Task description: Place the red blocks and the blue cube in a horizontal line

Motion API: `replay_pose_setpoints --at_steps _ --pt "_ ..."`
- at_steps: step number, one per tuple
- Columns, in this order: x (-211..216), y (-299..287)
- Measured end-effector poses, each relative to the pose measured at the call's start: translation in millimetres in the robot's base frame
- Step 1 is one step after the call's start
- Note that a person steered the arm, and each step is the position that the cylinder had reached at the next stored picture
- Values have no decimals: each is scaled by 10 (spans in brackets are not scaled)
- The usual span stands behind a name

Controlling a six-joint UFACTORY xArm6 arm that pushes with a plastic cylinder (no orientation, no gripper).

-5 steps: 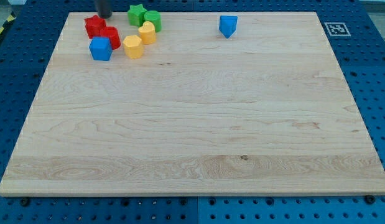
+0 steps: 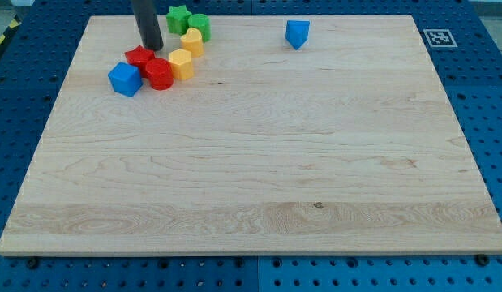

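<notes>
Wooden board on blue pegboard. My tip, fingerless, apparently touches red star block; blue cube, red cylinder form a rough left-right row.

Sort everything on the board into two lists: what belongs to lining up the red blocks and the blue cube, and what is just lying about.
Belongs to the job:
- red star-shaped block
- red round block
- blue cube
- my tip, just behind the red star-shaped block

Just lying about:
- two yellow blocks
- green star-shaped block
- green round block
- blue pointed block

The rod runs off the view's top, and the red star block sits partly behind the red cylinder.
</notes>
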State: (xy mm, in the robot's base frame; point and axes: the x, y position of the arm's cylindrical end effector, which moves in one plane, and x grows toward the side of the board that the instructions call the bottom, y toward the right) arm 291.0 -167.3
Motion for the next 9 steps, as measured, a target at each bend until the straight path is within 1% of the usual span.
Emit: replay_pose_setpoints --at_steps 1,2,3,4,5,6,7,8,9 --pt "559 209" --pt "726 284" --pt "346 274" --pt "132 110" --pt "223 -33" --pt "527 -34" --pt "718 -57" --pt "640 -122" --pt "446 -177"
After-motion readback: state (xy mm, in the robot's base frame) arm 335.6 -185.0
